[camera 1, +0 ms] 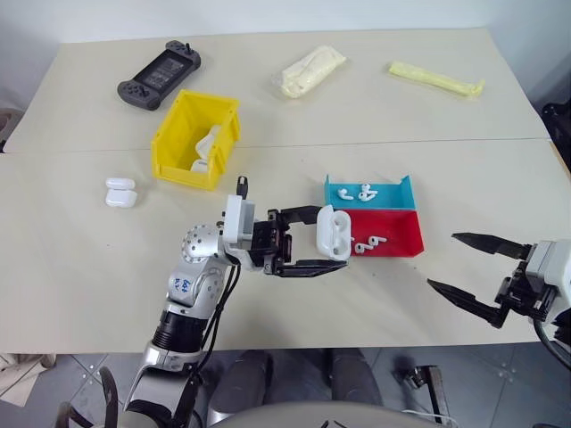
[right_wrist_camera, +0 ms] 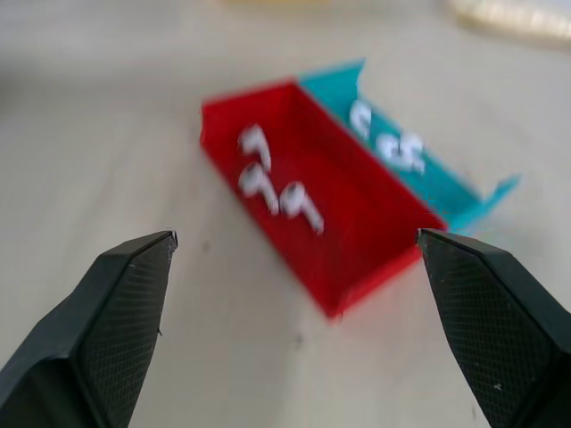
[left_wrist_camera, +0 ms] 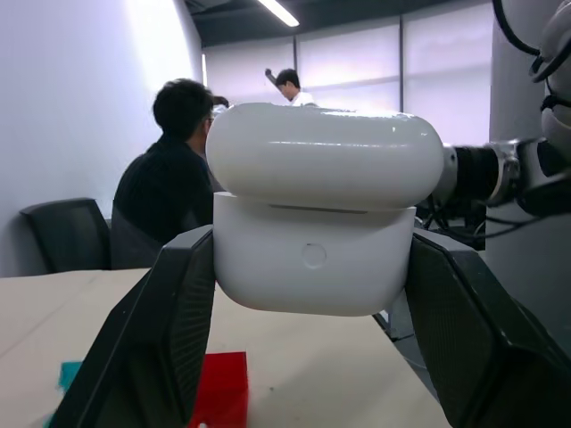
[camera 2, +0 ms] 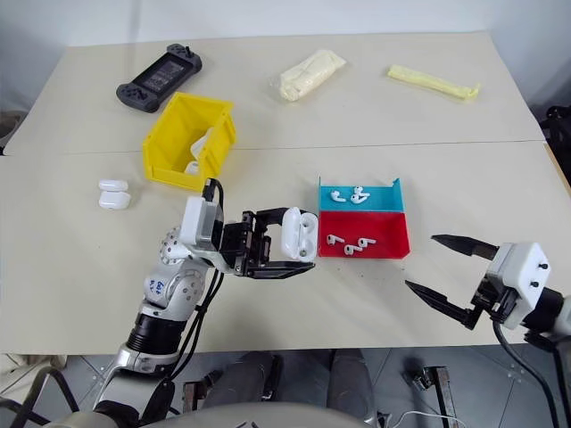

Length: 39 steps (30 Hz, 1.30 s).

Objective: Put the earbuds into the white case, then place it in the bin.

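— Pincer on the left [camera 1: 332, 242]: what's it got?
— Glossy white pebble-shaped earbud case [camera 1: 334, 233], clamped between both black fingers, lifted above the beige tabletop [camera 1: 89, 259] beside the small red plastic tray [camera 1: 393, 234].
— And the right pincer [camera 1: 457, 263]?
— Spread wide, empty, hovering right of that tray. Tiny white earbuds [camera 1: 366, 242] lie inside it.

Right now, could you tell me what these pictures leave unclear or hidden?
- Yellow bin: its walls hide part of the white things inside, in both eye views.
- White case, held by the left end effector: whether earbuds sit inside is too small to tell; in the left wrist view the lid hides the interior.
- Earbuds in the red tray: blurred in the right wrist view.
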Motion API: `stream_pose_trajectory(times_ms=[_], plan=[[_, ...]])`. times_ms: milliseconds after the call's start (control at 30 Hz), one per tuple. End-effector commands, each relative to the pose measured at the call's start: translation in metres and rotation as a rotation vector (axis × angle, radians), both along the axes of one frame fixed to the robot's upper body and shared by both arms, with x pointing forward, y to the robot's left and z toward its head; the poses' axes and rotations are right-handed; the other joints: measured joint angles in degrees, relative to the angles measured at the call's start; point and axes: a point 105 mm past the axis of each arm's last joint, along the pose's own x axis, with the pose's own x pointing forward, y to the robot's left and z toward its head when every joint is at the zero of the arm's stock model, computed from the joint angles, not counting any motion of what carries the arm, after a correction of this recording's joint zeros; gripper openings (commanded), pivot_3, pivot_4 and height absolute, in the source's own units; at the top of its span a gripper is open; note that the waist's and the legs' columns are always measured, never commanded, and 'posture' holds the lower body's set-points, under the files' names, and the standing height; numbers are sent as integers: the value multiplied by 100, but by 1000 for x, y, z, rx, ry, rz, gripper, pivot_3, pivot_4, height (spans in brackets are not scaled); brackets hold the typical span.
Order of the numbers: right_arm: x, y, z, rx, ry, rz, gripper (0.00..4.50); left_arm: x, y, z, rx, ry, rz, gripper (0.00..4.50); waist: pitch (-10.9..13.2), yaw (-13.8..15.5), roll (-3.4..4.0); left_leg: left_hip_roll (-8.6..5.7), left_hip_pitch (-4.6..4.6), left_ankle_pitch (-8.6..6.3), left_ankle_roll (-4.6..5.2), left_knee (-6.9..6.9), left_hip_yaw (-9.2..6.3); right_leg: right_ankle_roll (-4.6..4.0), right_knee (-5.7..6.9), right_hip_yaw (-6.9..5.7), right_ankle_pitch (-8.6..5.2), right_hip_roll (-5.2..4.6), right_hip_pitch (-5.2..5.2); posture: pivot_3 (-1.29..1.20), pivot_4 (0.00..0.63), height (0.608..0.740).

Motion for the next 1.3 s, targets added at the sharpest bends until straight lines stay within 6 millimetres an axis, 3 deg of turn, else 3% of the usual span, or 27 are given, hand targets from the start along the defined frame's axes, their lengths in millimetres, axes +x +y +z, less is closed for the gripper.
stream_pose_trajectory(times_ms=[33,200,300,500,800,1000,1300], plan=[[5,18,12,-66,43,37,4500,-2,3,1,17,-36,8,2787,-1,4,3,-2,0,0,0,0,0,0,0,1,0,-2,-1,0,150,740],[11,54,15,-176,137,192,4500,-3,8,-3,39,-29,44,2787,0,24,0,3,-3,1,0,1,-11,0,-6,-9,0,0,-1,0,150,740],[21,65,16,-255,186,233,4500,-3,8,-4,46,-23,58,2787,2,37,-2,-6,-9,1,2,3,-13,2,-12,-10,1,-12,-1,0,150,740],[55,75,11,-470,226,260,4500,-5,8,-8,58,-14,82,2787,5,39,-8,-5,-19,0,4,3,-21,5,-33,-19,6,-12,-2,0,150,740],[78,76,2,-604,242,258,4500,-5,7,-8,53,-10,122,2787,6,13,-8,-5,-28,-1,6,-1,-15,8,-39,-20,8,-15,-15,0,150,740],[86,76,-1,-635,239,263,2596,-5,6,-8,49,-8,131,2787,6,10,-8,-5,-28,0,5,-1,-15,8,-36,-19,8,-14,-17,0,150,740],[89,79,-7,-656,243,295,2596,-6,7,-6,50,-2,141,2787,6,9,-8,-7,-28,0,5,0,-14,8,-36,-18,8,-14,-17,0,150,740]])
